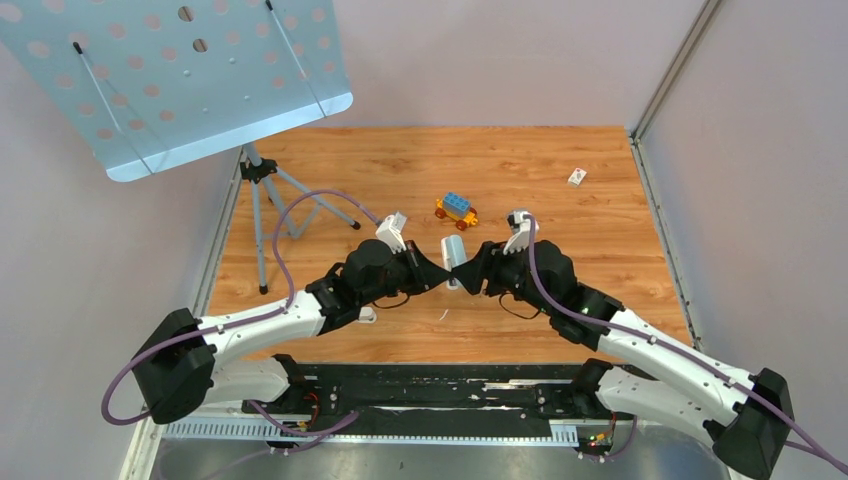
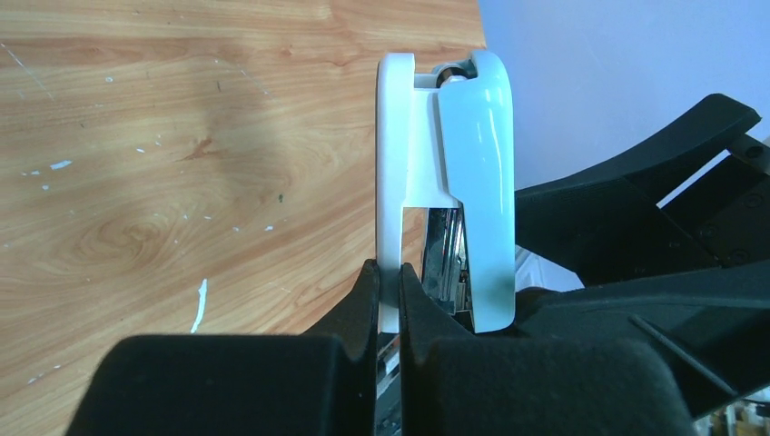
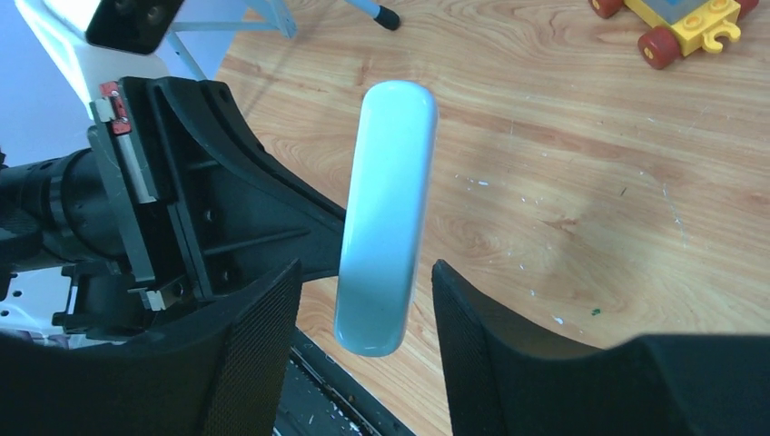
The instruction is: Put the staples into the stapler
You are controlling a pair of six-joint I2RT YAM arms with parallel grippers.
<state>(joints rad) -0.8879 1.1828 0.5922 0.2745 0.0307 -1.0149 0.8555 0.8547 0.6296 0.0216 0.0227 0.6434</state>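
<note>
**Stapler may twist free**

Left gripper [image 2: 389, 282] pinches only the thin base plate of the glossy white plastic stapler [image 2: 472, 163], held aloft; right gripper [image 3: 363, 272] straddles it, fingers spread. Closing off-centre could lever it loose. No grey staple strips visible.

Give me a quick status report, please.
Left gripper shut on stapler base. Right gripper open, astride its top. Staples not made out. Toy car beyond, apart.

A pale stapler [image 3: 386, 213] stands on end at centre, between the wide-spread jaws of the right gripper [image 3: 365, 313], touching neither. At 9 o'clock, the black left gripper [image 3: 309, 220] holds it from behind. A toy car [image 3: 676, 23] rests on the desk [image 3: 563, 182] at 1 o'clock.
</note>
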